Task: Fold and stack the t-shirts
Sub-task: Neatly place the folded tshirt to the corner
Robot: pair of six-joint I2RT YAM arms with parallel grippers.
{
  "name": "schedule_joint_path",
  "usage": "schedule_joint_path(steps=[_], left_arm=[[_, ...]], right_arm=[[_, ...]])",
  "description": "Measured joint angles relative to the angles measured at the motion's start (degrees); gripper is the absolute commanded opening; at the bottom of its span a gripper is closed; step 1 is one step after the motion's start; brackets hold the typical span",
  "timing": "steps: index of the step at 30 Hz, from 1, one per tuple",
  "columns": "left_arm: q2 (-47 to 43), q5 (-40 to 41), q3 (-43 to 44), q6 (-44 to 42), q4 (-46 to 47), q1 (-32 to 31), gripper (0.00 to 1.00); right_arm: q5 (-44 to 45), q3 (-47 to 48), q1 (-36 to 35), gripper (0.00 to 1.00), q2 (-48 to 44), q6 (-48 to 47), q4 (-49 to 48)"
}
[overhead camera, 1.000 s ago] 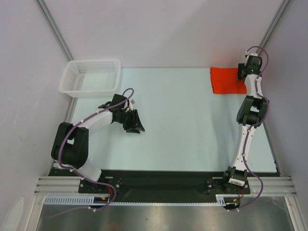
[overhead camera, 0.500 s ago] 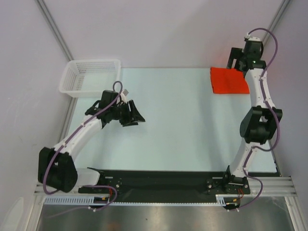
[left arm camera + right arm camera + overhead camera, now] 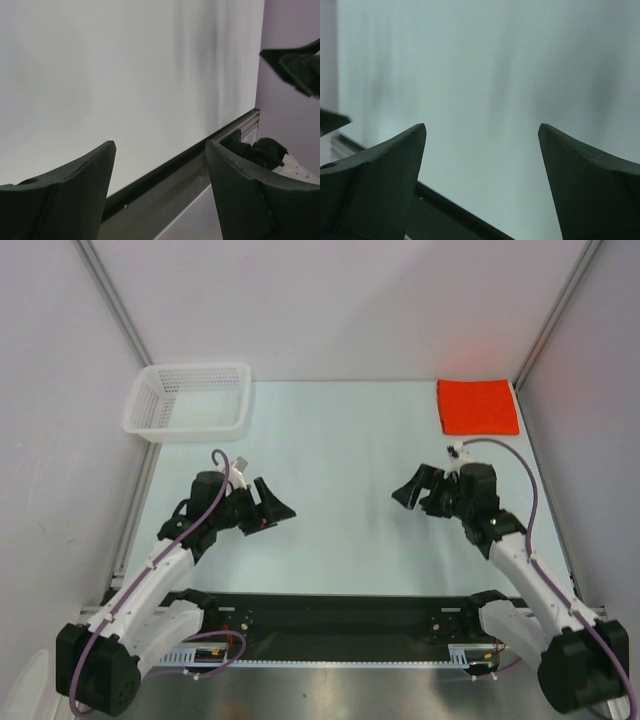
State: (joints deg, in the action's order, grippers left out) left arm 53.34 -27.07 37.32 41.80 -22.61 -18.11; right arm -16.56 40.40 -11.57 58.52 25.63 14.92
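The orange-red t-shirt [image 3: 478, 406] lies folded into a flat rectangle at the table's far right corner. My left gripper [image 3: 275, 510] is open and empty over the left middle of the table, pointing right. My right gripper [image 3: 408, 492] is open and empty over the right middle, pointing left, well in front of the t-shirt. In the left wrist view my gripper [image 3: 160, 150] shows both dark fingers apart over the bare table and its front rail. In the right wrist view my gripper [image 3: 482, 132] shows the same, with nothing between the fingers. The t-shirt is out of both wrist views.
A white mesh basket [image 3: 188, 400] stands at the far left corner. Grey walls close in the table on three sides. A black rail [image 3: 340, 615] with the arm bases runs along the near edge. The right gripper's tip [image 3: 295, 67] shows in the left wrist view.
My right arm has drawn back from the t-shirt at the far right corner and moved up and toward the table's middle. My left gripper has risen over about the same spot.
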Motion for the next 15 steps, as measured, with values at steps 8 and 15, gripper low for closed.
schedule_joint_path(steps=[8, 15], left_arm=[[-22.86, 1.57, -20.39, 8.04, 9.66, -1.25, 0.82], [-41.79, 2.10, -31.41, 14.25, 13.22, -1.36, 0.82]], right_arm=[[-4.87, -26.27, -6.75, 1.00, -28.15, 16.79, -10.10], [-3.72, -36.30, -7.13, 1.00, -54.03, 28.37, -4.94]])
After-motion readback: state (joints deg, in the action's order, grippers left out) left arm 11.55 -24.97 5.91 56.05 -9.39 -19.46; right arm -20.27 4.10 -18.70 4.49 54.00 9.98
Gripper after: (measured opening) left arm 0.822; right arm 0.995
